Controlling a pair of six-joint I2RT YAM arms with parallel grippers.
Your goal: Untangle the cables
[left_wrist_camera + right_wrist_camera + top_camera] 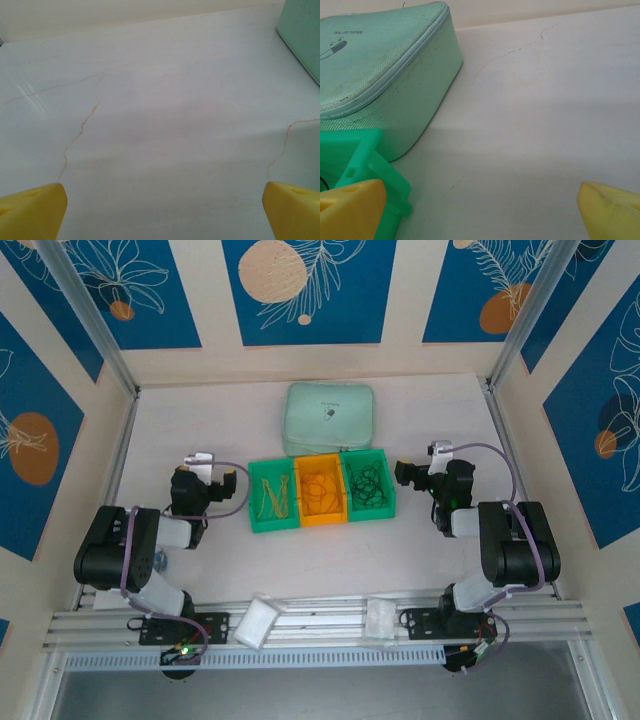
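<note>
1. Three small bins stood side by side in a row near the middle of the table (200,420), and their walls touched each other.
2. The yellow cables (271,498) lay in the left green bin (272,529), as a few thin loops.
3. The orange cables (320,490) lay in the orange bin (322,521) in the middle, and they were hard to tell from the bin's floor because the colour was nearly the same.
4. The black cables (367,485) lay in the right green bin (372,513) as a dense, wiry bundle.
5. A mint-green zipped pouch (330,418) lay flat just behind the row of bins, on the far side from the arms.
6. The left gripper (232,480) was just beside the left green bin, on its outer side, and did not touch it.
7. In the left wrist view, the left gripper (162,212) had its yellow fingers (30,210) spread wide apart, with only bare table (160,100) between them; it grasped nothing.
8. The right gripper (402,472) was just beside the right green bin, at its outer far corner.
9. In the right wrist view, the right gripper (480,212) was also released: its fingers (612,210) stood far apart over the table (545,100) and held nothing.
10. In that same view a corner of the right green bin (375,165) was next to the gripper's left finger, and the pouch (380,75) lay right behind that corner.
</note>
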